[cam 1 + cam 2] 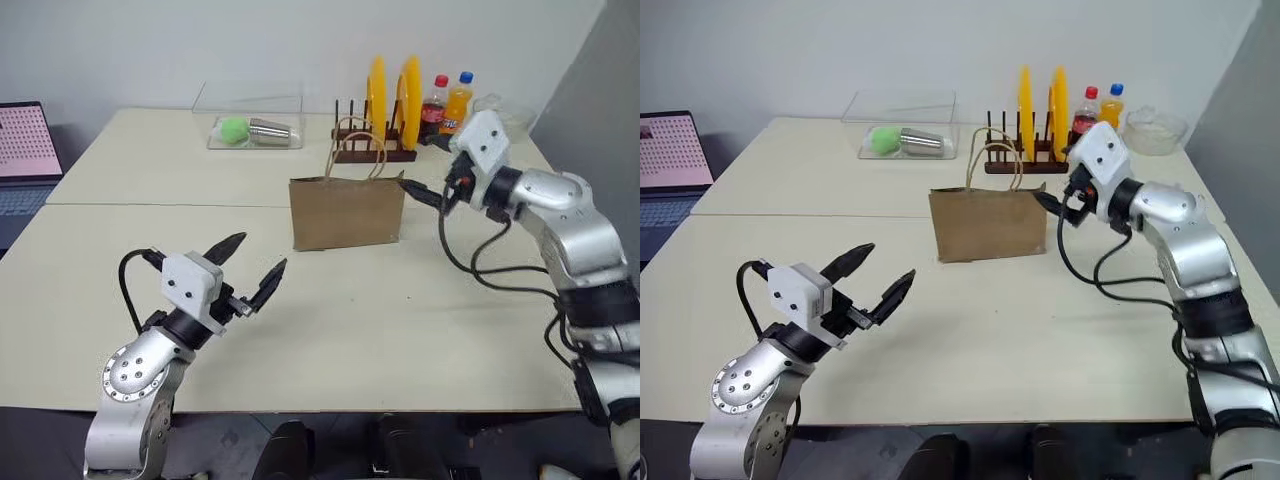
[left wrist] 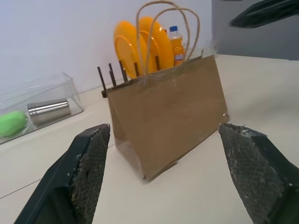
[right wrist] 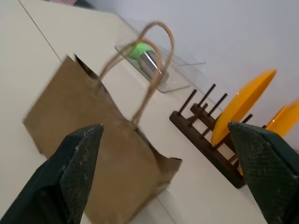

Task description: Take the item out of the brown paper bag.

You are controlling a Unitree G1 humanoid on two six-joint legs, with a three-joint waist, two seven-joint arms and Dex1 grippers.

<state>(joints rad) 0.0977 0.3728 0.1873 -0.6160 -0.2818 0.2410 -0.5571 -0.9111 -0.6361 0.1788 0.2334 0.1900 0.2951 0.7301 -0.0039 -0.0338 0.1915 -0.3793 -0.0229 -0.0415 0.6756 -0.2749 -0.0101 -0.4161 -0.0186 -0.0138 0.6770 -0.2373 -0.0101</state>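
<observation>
Right wrist view shows the brown paper bag (image 3: pixel 93 140) mouth; right gripper (image 1: pixel 420 192) level beside it, left gripper (image 1: pixel 247 266) raised, both wide open, empty

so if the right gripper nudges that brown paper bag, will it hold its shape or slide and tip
The brown paper bag would probably slide or tip: it stands free on the smooth table, tall on a narrow base. Its thin, creased kraft walls likely buckle under the right gripper. The loop handles stand upright.
</observation>
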